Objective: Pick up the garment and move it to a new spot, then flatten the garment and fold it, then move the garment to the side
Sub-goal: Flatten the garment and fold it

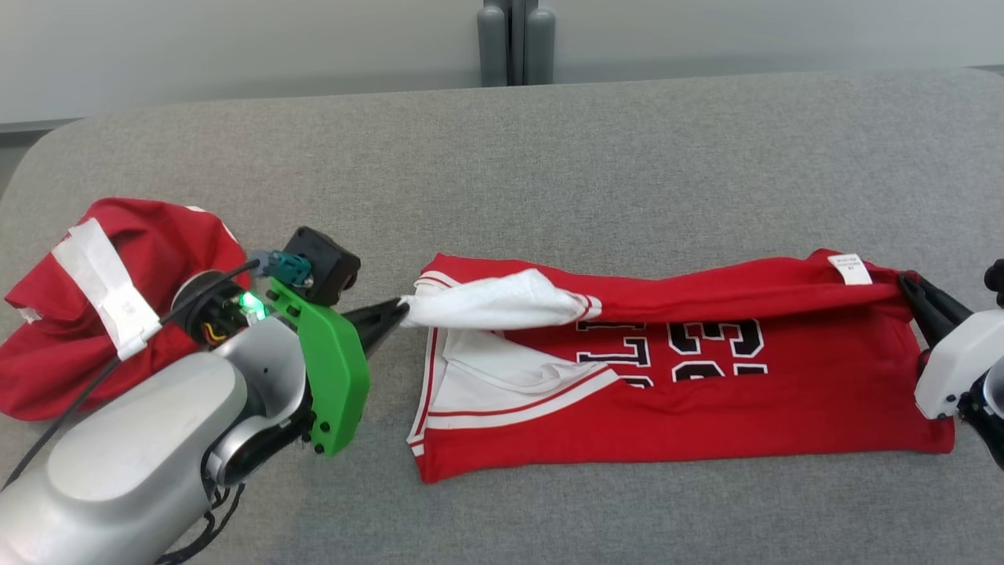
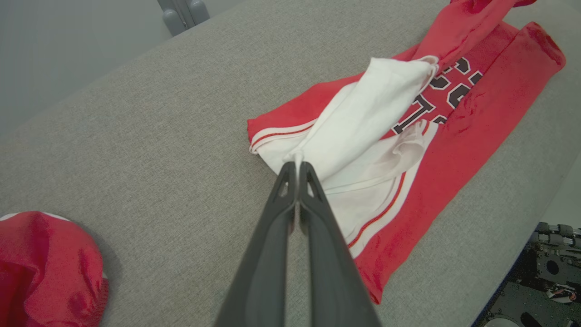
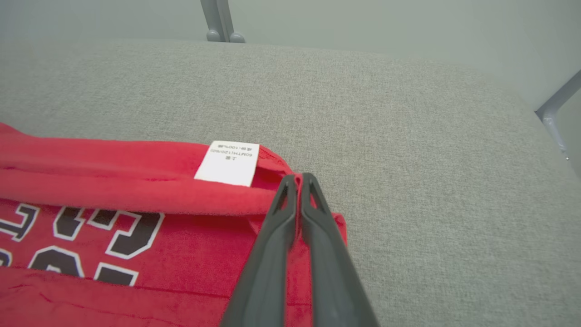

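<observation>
Bench [image 1: 549,141]: grey fabric top. Broad bare stretch beyond both pairs of fingers, a narrower strip on their near side. Rounded corner behind the left fingers, right edge close outside the right fingers.

Garment [image 1: 784,408]: red jersey with black-and-white lettering, laid lengthwise between the two pairs of fingers. Lower layer flat on the bench, far long edge lifted into a taut ridge strung from one pair to the other.

Progress: judged past the pick-up and move, and largely past the flattening. Fold apparently under way, with the raised edge not yet laid over the near layer. Move to the side not yet done.

Crumpled red cloth [image 1: 47,353]: loose heap with a white strip, behind the left fingers beside that wrist, well apart from the garment.

Left fingers [image 1: 392,314]: pressed together on the white sleeve end of the garment, tips aimed toward the right fingers.

Right fingers [image 1: 914,292]: clamped on the red corner at the opposite end of the raised edge.

Room: probably enough ahead of the fingertips and on the far side for the final shift. Less on the near side, where the bench edge runs close past the near hem in the left wrist view. Heap blocking the stretch behind the left fingers.

Care label [image 1: 849,268]: small white tag on the raised edge, just beside the right fingertips.
</observation>
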Motion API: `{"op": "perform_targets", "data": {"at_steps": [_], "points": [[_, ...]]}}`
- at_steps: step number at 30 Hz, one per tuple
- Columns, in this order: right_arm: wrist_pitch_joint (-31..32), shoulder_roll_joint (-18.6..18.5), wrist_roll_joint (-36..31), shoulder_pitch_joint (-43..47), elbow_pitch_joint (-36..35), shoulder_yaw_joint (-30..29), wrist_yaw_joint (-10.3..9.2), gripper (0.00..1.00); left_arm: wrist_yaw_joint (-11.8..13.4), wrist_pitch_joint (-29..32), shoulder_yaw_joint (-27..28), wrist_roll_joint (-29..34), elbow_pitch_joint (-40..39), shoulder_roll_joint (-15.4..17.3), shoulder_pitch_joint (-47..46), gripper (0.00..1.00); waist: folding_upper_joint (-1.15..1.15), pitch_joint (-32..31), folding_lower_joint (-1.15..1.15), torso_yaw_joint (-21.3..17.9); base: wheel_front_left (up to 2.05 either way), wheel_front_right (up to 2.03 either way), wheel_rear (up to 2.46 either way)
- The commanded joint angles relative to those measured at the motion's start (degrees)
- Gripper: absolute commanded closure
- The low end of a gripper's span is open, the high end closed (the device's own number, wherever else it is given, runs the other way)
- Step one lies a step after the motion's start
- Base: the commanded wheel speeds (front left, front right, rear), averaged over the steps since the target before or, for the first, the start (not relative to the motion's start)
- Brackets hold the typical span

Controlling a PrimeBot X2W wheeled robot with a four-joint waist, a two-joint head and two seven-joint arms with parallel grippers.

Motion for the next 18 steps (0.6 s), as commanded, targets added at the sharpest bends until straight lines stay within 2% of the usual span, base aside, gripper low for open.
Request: {"op": "perform_targets", "data": {"at_steps": [1,8,13,18], "points": [[0.8,-0.6,0.9,1.4,-0.7,0.3,-0.13,1.00,0.4,1.1,-0.4,-0.6,-1.5,1.2,1.6,1.00,0.00,-1.4,0.00,0.8,0.00,0.00,0.00],[6.9,-3.2,4.1,4.8,-4.8,1.1,-0.13,1.00,0.8,5.7,-2.5,-2.9,-7.1,4.2,4.6,1.00,0.00,-2.9,0.00,0.5,0.00,0.00,0.00],[10.8,-4.8,5.6,6.5,-6.9,1.0,-0.13,1.00,0.9,7.6,-3.8,-3.9,-9.1,5.0,6.0,1.00,0.00,-3.8,0.00,0.2,0.00,0.00,0.00],[14.3,-6.0,6.7,8.0,-8.9,0.8,-0.13,1.00,1.3,7.1,-4.8,-2.9,-9.3,4.7,7.4,1.00,0.00,-4.5,0.00,-0.1,0.00,0.00,0.00]]}}
